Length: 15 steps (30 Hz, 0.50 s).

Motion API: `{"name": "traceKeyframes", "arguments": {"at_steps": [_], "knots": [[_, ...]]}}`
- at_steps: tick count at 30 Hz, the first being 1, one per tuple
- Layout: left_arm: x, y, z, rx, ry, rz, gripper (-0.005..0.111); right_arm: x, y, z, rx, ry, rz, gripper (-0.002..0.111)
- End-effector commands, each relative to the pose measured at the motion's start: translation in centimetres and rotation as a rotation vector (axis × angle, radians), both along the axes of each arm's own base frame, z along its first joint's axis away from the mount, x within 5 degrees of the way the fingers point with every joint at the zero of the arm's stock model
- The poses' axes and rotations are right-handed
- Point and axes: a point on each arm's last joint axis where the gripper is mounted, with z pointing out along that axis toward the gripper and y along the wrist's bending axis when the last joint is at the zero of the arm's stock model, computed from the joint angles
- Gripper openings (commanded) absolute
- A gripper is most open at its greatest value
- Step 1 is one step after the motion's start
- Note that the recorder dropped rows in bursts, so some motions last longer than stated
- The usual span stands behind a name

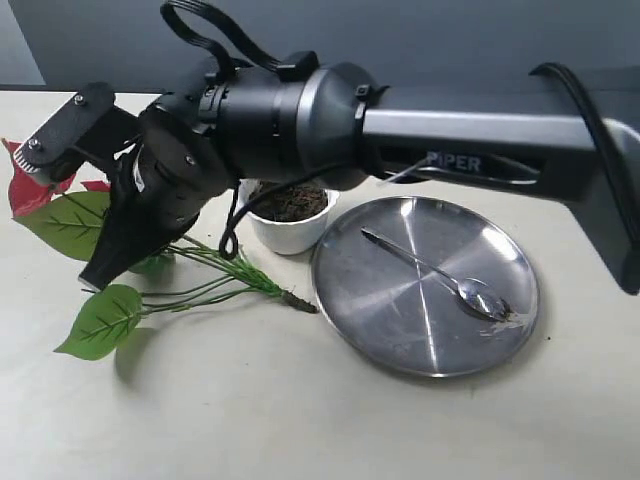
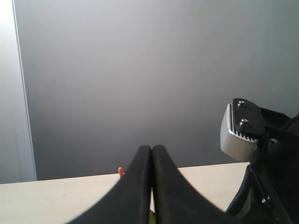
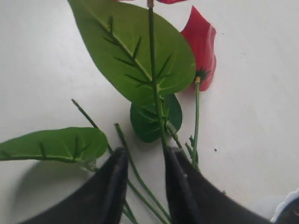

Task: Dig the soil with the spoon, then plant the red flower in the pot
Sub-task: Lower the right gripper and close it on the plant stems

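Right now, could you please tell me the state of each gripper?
Left gripper: closed, holding nothing.
Right gripper: open, above the flower stems.

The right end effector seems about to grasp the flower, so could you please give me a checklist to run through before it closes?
1. Right end effector open over the stems: ok.
2. A stem between the fingers: not yet, the stems lie below the fingers.
3. Flower lying loose on the table, beside the pot: ok.
4. Soil in the pot, dug for planting: cannot tell.
5. Spoon out of the way on the plate: ok.
6. Left end effector shut, clear of the flower: ok.
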Motion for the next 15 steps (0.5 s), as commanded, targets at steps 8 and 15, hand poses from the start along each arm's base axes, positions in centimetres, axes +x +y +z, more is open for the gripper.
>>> {"name": "traceKeyframes", "arguments": {"at_steps": [8, 15], "knots": [[-0.1, 0.0, 0.1, -0.006, -0.007, -0.008, 0.000, 1.0, 1.1, -1.3, 0.003, -0.189, 0.112, 0.048], [-0.1, 0.0, 0.1, -0.006, -0.007, -0.008, 0.000, 2.4, 2.6, -4.0, -0.073, -0.163, 0.091, 0.048]]}}
